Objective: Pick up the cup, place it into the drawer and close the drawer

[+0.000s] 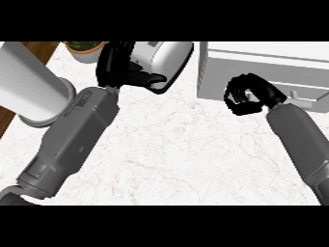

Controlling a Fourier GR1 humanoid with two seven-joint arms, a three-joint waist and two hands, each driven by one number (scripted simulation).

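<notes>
A white toaster [168,57] with a dark base stands at the top middle of the counter. My left hand [118,65] covers its left side, fingers stretched out past it. The white drawer unit [267,62] stands at the upper right, with its drawer front and handle [304,100] at the right edge. I cannot tell how far the drawer stands out. My right hand [247,95] is in front of the unit, just left of the handle. Its fingers are curled and nothing shows inside them.
A large white cylinder [17,79] stands at the left over the counter's edge, close to my left forearm. A potted plant [86,49] sits at the top left, beside my left hand. Bare marble counter [188,149] lies between my two forearms.
</notes>
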